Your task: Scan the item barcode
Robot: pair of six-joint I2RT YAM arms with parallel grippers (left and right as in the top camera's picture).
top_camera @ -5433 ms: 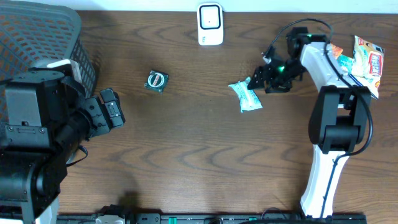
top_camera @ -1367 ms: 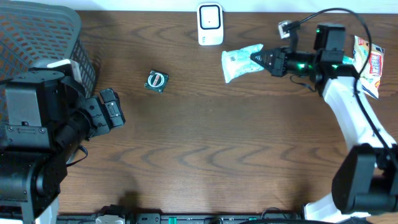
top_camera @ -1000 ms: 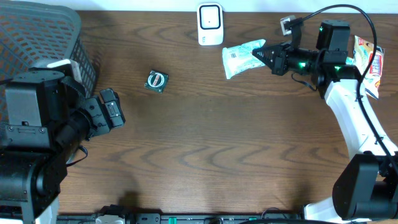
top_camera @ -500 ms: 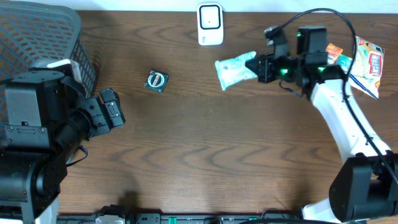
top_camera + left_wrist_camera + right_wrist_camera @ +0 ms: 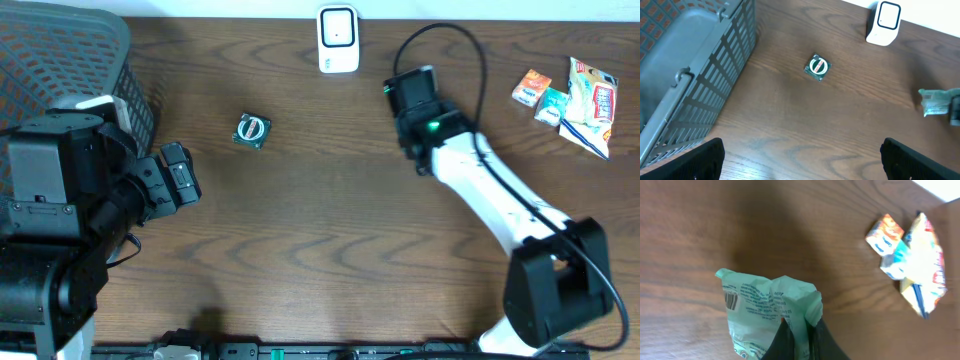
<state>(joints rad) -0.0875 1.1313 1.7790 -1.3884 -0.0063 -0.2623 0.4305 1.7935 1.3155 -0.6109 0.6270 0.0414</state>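
1. The packet [image 5: 765,305], barcode [image 5: 731,300] showing, sits lower left in the right wrist view, pinched by the clenched right pincer [image 5: 799,339] over the desk [image 5: 330,250].
2. The scanner [image 5: 338,40], top centre overhead, stands apart from it; the scan seems not yet done.
3. The left pincer [image 5: 801,150] is released, empty.

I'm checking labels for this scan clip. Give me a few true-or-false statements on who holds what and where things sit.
1. The right gripper is shut on the green packet. True.
2. The left gripper holds the round tin. False: it is open and empty; the tin lies on the table.
3. The white scanner stands by the table's far edge. True.
4. The green packet lies in the basket. False: it is held over the table, away from the basket.
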